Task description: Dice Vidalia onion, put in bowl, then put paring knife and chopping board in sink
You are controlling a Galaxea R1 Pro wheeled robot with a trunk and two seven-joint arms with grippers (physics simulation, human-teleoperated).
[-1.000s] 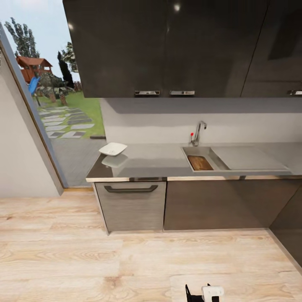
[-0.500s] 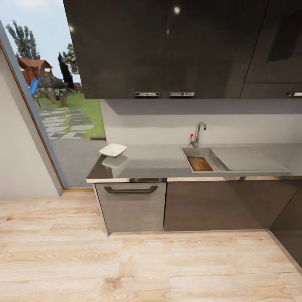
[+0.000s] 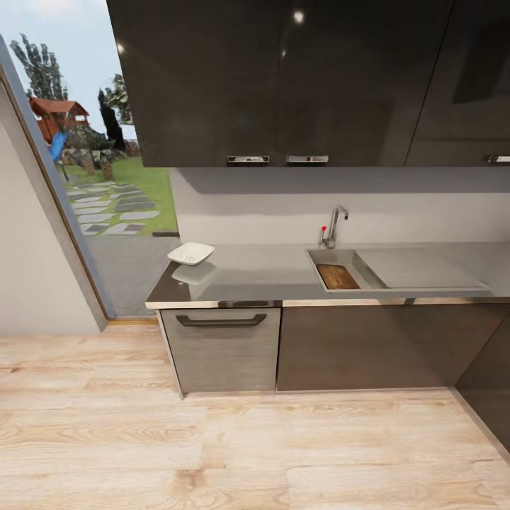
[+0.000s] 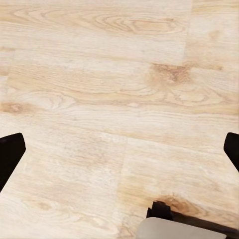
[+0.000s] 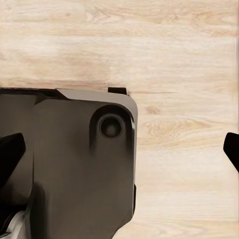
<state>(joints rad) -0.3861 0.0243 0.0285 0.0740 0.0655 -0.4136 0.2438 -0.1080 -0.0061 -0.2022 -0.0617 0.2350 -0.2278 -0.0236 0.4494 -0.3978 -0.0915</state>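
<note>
Plainly, chopping board (image 3: pixel 338 275) inside the sink (image 3: pixel 352 254), bowl (image 3: pixel 190 252) on countertop (image 3: pixel 269 273), both grippers' fingers (image 4: pixel 11 154) spread, no writing

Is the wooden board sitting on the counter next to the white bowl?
No, the chopping board lies inside the sink, well apart from the bowl at the countertop's far end.

You are viewing the countertop (image 3: pixel 283 273) carrying the bowl (image 3: pixel 190 252) at its left end, sink (image 3: pixel 397 283) set in at right.
</note>
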